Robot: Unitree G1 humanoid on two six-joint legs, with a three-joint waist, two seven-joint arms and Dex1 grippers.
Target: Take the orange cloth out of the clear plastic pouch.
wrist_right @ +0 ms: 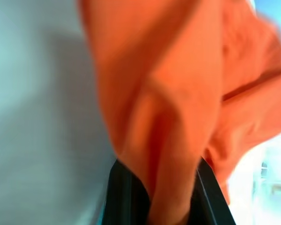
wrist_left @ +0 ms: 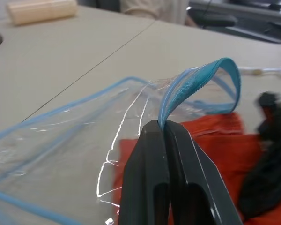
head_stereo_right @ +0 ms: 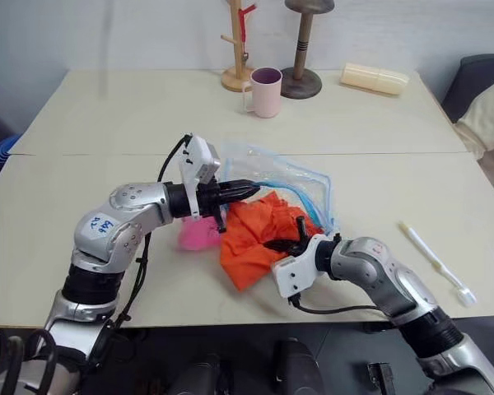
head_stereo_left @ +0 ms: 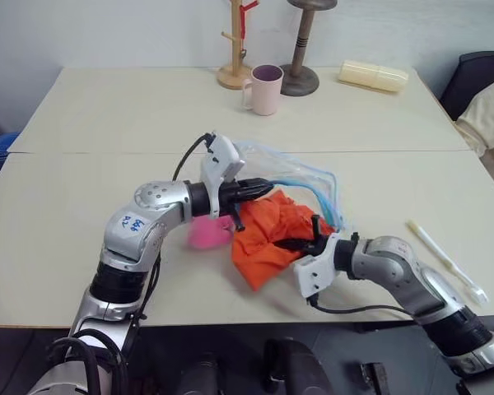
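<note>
Nearest the camera, the right end effector [head_stereo_left: 306, 241] is closed on a fold of the bright orange-red, much-creased soft cloth [head_stereo_left: 267, 234]; its wrist view shows fabric bunched between the two black fingers [wrist_right: 126, 197]. Most of that cloth lies heaped on the pale worktop [head_stereo_left: 82, 206], spilling toward the robot from the mouth of the clear soft plastic pouch with light blue edging and zipper [head_stereo_left: 300, 177]. How much of its far edge remains under the pouch's lifted lip cannot be told. The left end effector [head_stereo_left: 259, 188] is shut on the blue zipper edge [wrist_left: 196, 82] of the pouch and holds that lip raised above the cloth. The deciding relation: the pouch lies beyond the cloth, away from the robot, so the cloth's way out runs toward the robot and the right arm, which already has it. Judged from this, extraction is nearly complete; a further draw toward the robot should free it, provided the left grip keeps the pouch from trailing along. A small fluffy pink plush [head_stereo_left: 207, 232] sits just beside the cloth, under the left arm, outside the pouch. Whether the pouch holds anything else cannot be told.
</note>
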